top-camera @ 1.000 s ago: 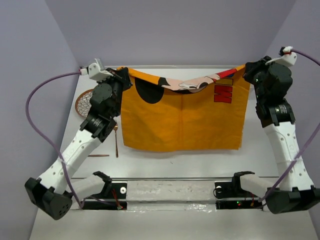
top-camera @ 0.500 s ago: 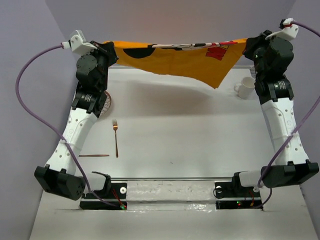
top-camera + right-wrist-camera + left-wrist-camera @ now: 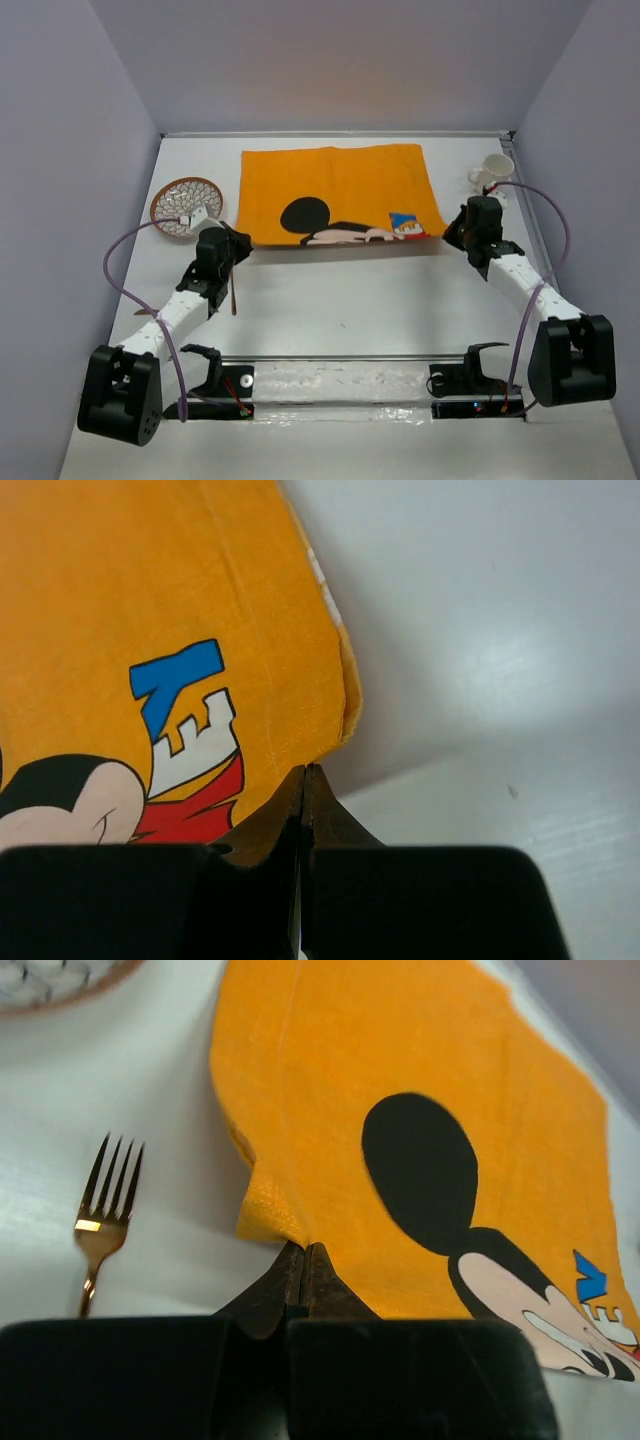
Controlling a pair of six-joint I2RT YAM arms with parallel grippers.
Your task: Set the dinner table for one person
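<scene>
Both arms reach low over the desk (image 3: 400, 295).
Left fingers (image 3: 298, 1270) and right fingers (image 3: 302, 792) are each clenched on a near corner of the mat (image 3: 335, 185).

Just ahead of my left gripper (image 3: 303, 1255), the cloth mat (image 3: 420, 1110) reads as matt orange woven fabric, with a fine grain showing. Left of the tips, the fork (image 3: 103, 1210) gleams: polished coppery metal. The dinner table (image 3: 160, 1100) under it is smooth white with a faint sheen. My right gripper (image 3: 303, 780) looks dull black, plastic-like.
</scene>
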